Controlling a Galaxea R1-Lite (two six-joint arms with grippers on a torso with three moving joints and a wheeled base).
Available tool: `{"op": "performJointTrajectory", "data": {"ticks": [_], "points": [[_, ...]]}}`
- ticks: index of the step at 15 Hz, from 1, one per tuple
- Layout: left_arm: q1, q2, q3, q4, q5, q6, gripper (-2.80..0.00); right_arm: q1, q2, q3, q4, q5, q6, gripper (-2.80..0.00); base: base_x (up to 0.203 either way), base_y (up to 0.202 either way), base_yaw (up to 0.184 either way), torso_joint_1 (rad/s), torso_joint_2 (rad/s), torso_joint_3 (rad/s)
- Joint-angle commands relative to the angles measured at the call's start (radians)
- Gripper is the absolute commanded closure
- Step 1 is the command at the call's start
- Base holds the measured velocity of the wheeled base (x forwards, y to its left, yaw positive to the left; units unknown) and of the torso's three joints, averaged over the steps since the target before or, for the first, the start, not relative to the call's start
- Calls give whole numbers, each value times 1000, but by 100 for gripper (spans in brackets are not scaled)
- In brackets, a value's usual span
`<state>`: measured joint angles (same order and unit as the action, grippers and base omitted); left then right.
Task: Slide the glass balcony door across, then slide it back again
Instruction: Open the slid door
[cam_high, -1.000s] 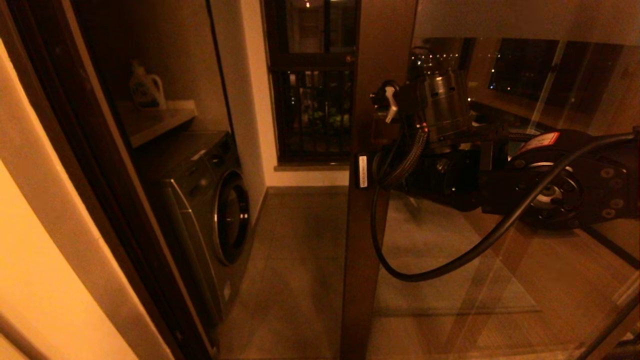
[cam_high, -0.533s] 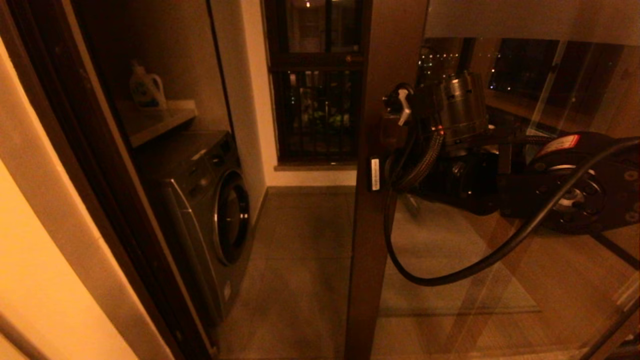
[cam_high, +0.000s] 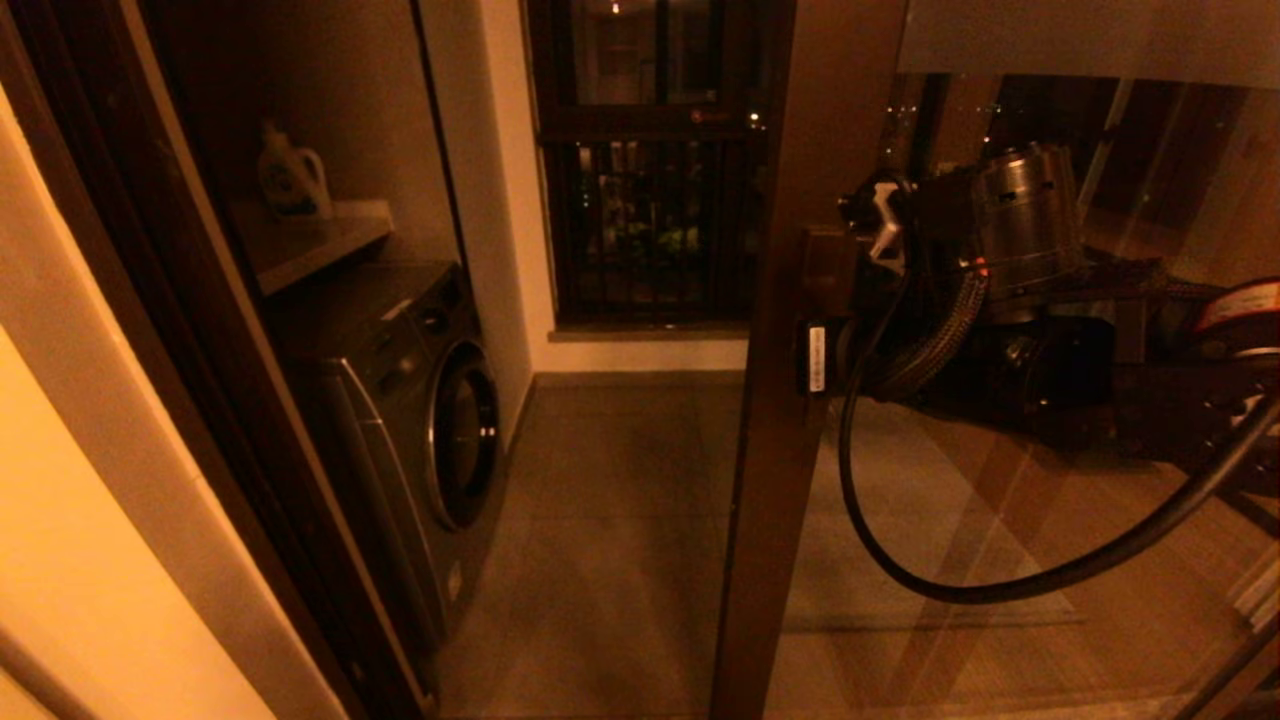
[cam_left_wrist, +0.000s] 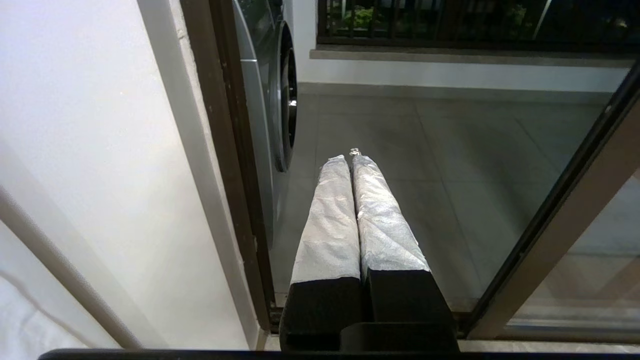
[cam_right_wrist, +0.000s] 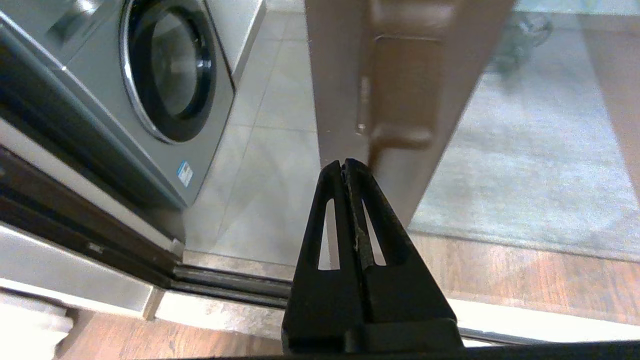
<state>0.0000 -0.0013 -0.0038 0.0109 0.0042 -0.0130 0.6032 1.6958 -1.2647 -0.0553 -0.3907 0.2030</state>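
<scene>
The glass balcony door (cam_high: 1000, 560) fills the right of the head view. Its brown frame post (cam_high: 790, 430) stands right of the doorway, and the frosted band runs across its top. The brown metal handle (cam_high: 825, 262) sits on that post and shows close up in the right wrist view (cam_right_wrist: 405, 85). My right gripper (cam_high: 812, 358) is shut with nothing in it. Its tips (cam_right_wrist: 344, 162) are at the post, just beside the lower end of the handle. My left gripper (cam_left_wrist: 349, 156) is shut and empty, low by the threshold, pointing out over the balcony floor.
A grey washing machine (cam_high: 420, 400) stands left on the balcony under a shelf (cam_high: 310, 240) holding a detergent bottle (cam_high: 293, 178). The dark barred window (cam_high: 650, 230) is at the back. The fixed dark jamb (cam_high: 200, 330) borders the opening's left side. The floor track (cam_right_wrist: 225, 285) crosses the threshold.
The door's frame post has slid to the right, and my right arm has moved with it. The open gap onto the balcony is wider now.
</scene>
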Motion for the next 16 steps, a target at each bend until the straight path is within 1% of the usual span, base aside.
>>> {"op": "performJointTrajectory", "data": {"ticks": [1,7,9,10,12,13,16], "points": [[0,1,1,0,-1,-1,0,-30,-57,29,-3,2,0,0,0,0,0,0,0,0],[0,1,1,0,0,-1,0,-124,-102,89,-2,12,-4,0,0,0,0,0,0,0],[0,1,-1,0,0,-1,0,-136,-110,103,-3,21,-2,0,0,0,0,0,0,0],[0,1,0,0,0,-1,0,-136,-130,107,-3,38,-2,0,0,0,0,0,0,0],[0,1,-1,0,0,-1,0,-122,-178,108,-2,89,1,0,0,0,0,0,0,0],[0,1,0,0,0,-1,0,-101,-196,104,-2,107,1,0,0,0,0,0,0,0],[0,1,-1,0,0,-1,0,-27,-219,101,-2,128,1,0,0,0,0,0,0,0]]}}
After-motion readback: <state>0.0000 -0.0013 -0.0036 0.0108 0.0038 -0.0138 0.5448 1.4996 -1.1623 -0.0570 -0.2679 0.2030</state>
